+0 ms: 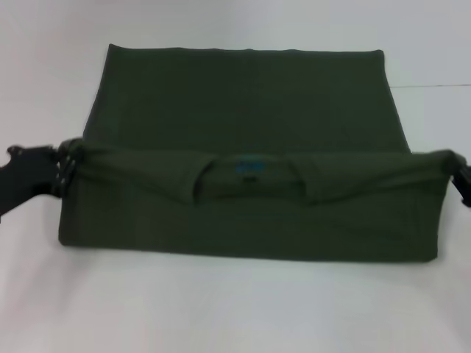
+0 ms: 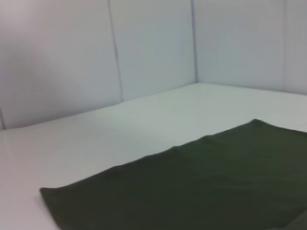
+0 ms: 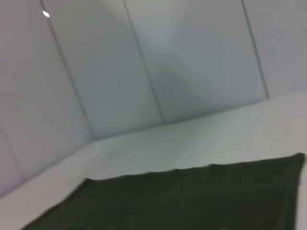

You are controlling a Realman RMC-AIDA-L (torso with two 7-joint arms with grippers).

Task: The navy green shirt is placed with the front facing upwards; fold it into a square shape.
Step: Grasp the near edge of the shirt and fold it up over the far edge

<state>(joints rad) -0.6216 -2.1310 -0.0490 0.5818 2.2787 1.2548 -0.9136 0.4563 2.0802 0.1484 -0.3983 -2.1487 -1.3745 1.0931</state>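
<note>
The navy green shirt lies across the white table, its far part flat. Its collar end, with a blue neck label, is raised off the table and hangs stretched between my two grippers as a hanging flap. My left gripper grips the flap's left corner, and my right gripper grips its right corner at the picture's edge. The flat far part of the shirt shows in the left wrist view, and the shirt shows in the right wrist view too. Neither wrist view shows fingers.
The white table runs on in front of the shirt and to both sides. Pale wall panels close off the table's far side and meet in a corner; the wall panels also stand behind the shirt in the right wrist view.
</note>
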